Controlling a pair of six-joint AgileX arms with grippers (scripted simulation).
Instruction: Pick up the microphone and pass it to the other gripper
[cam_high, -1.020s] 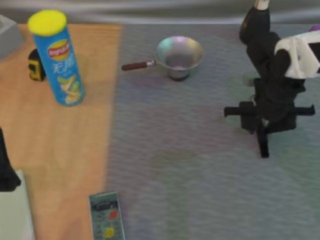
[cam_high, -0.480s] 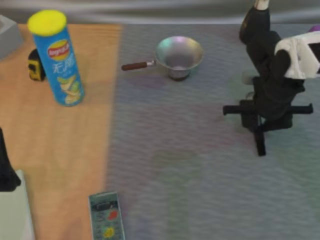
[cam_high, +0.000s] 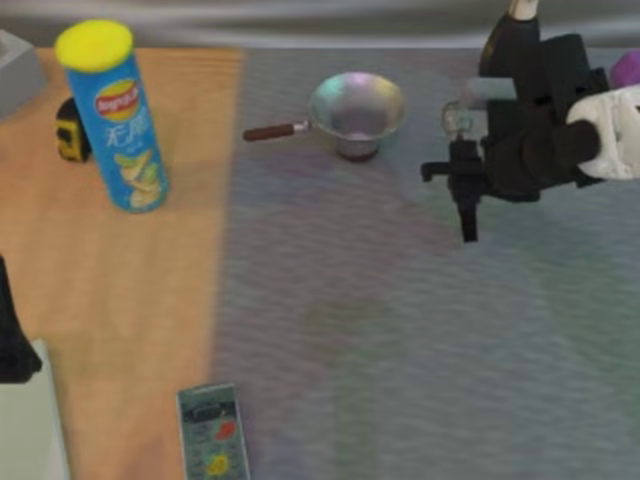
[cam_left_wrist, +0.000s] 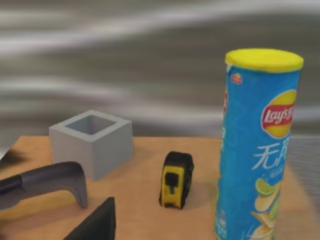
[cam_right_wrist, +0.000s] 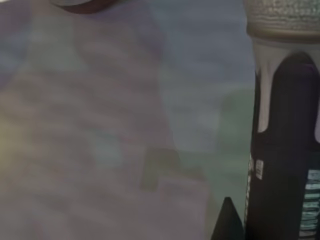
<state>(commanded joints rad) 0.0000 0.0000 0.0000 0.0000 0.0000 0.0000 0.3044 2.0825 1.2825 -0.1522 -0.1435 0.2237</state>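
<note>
Approaching the slim black-handled, silver-mesh-headed microphone (cam_high: 466, 170) with empty jaws at two o'clock, the right end effector (cam_high: 470, 165) could let it slip during handover. The left end effector (cam_left_wrist: 75, 210) waits parked at eight o'clock, jaws spread, well apart.

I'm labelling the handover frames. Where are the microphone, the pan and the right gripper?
microphone (cam_right_wrist: 282, 150), right wrist view, on its black handle.
pan (cam_high: 357, 108), top view, on the bowl's inside.
right gripper (cam_high: 462, 172), top view, midway between its fingertips.
</note>
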